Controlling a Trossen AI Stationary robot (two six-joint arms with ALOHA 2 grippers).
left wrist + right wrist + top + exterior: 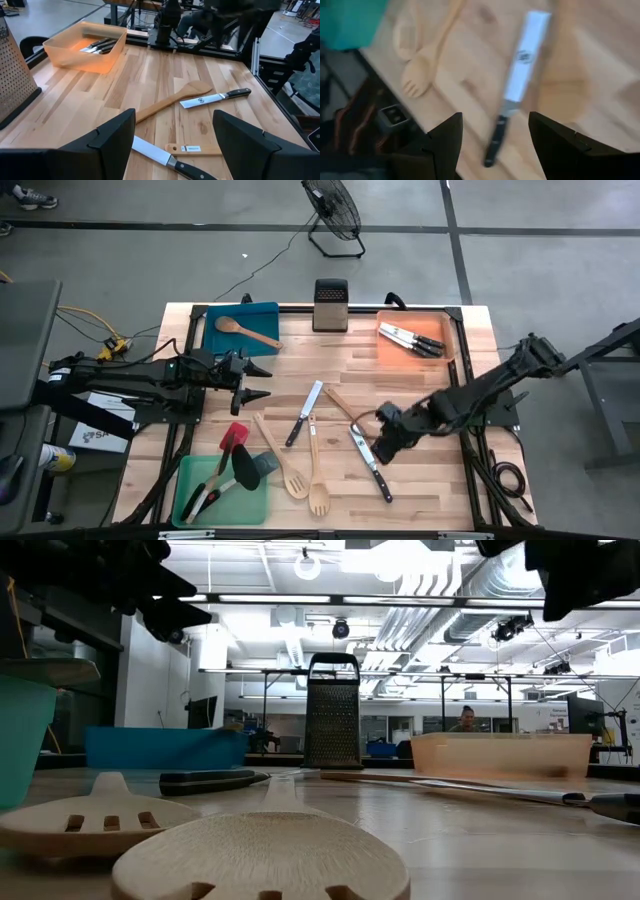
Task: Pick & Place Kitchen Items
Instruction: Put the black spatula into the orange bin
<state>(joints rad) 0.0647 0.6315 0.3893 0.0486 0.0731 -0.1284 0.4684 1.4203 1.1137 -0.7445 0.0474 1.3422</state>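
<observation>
1. Your right gripper (372,448) hangs over the middle-right of the table (420,390) with its fingers (445,142) spread apart and nothing between them.
2. Right under that gripper lies a black-handled knife (371,465); in the right wrist view the same knife (512,95) sits in the gap between the two fingers, blade away from the claw, handle toward it.
3. Just beyond the right gripper, toward the table's centre, you have a wooden spatula (342,406) lying at an angle, and past it a second knife (303,412).
4. On the near side of the right gripper, toward the table's front edge, a wooden fork (316,480) and a slotted wooden spoon (283,470) lie side by side.
5. Your left gripper (262,381) waits at the left side of the table, fingers (107,142) wide apart and empty, pointing toward the middle.
6. Behind the left gripper, the blue tray (215,335) holds a wooden spoon (245,330).
7. In front of the left gripper, a red spatula (231,442) and a black spatula (240,470) lie across the edge of the green tray (250,505).
8. Far from both claws, at the back right, the orange tray (448,330) holds several knives (412,339); the metal grater (330,304) stands upright at the back centre.
</observation>
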